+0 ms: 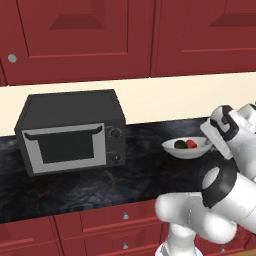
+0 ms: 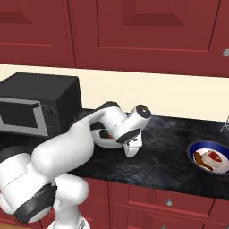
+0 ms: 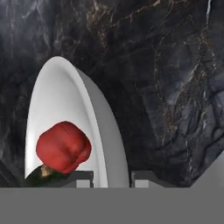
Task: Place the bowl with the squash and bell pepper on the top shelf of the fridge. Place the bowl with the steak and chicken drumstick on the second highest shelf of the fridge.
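Note:
The bowl with the squash and bell pepper [image 1: 186, 150] is white and rests on the dark counter right of the microwave. In it lie the dark green squash [image 1: 180, 144] and the red bell pepper [image 1: 191, 144]. In the hand view my gripper [image 3: 112, 180] straddles the bowl's [image 3: 65, 100] rim, one finger inside by the bell pepper [image 3: 63, 146] and one outside, still open around it. A sliver of squash [image 3: 37, 177] shows under the pepper. The blue-rimmed bowl [image 2: 210, 150] with the steak [image 2: 214, 156] and chicken drumstick [image 2: 200, 159] sits far right. The fridge and its top and second highest shelves are out of view.
A black microwave [image 1: 70, 132] stands on the left of the counter [image 1: 100, 185], against the cream wall. Red wall cabinets [image 1: 90, 35] hang above and red drawers [image 1: 125, 235] run below the front edge. Bare dark counter [image 2: 165, 143] lies between the two bowls.

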{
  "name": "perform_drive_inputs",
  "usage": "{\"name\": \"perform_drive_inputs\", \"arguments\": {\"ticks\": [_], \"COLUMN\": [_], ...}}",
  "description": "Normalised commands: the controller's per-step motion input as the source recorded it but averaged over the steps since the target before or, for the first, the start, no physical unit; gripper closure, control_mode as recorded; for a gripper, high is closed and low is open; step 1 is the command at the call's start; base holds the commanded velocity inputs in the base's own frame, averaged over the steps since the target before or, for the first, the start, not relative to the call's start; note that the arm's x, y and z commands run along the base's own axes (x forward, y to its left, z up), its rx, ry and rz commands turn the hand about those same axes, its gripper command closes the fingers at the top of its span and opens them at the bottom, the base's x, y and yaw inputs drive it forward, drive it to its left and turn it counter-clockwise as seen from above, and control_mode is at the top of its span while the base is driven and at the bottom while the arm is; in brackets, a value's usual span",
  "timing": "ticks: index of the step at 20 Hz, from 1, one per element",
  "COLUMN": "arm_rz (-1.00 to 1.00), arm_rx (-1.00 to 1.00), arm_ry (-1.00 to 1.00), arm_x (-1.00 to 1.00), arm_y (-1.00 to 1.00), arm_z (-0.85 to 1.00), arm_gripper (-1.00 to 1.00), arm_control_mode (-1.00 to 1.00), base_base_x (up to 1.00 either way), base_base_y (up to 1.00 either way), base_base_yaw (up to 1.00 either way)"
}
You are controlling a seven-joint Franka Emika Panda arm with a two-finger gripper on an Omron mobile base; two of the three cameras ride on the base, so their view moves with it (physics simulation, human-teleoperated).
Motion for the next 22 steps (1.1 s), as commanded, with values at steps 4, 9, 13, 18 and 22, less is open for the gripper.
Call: {"name": "perform_drive_inputs", "arguments": {"ticks": [4,9,13,18,22], "arm_rz": [0.00,0.00,0.05,0.00,0.00], "arm_rx": [0.00,-0.09,-0.06,0.00,0.00], "arm_ry": [-0.20,-0.18,-0.14,0.00,0.00], "arm_x": [-1.00,-0.90,-0.50,0.00,0.00], "arm_y": [0.56,0.51,0.21,0.00,0.00], "arm_z": [1.00,0.87,0.10,0.00,0.00], "arm_gripper": [1.00,1.00,1.00,1.00,1.00], "arm_control_mode": [-1.00,-1.00,1.00,1.00,1.00], "base_base_x": [0.00,0.00,-0.50,-0.86,-0.19], "base_base_y": [0.00,0.00,0.13,0.06,0.09], "base_base_yaw": [0.00,0.00,0.12,0.72,0.99]}}
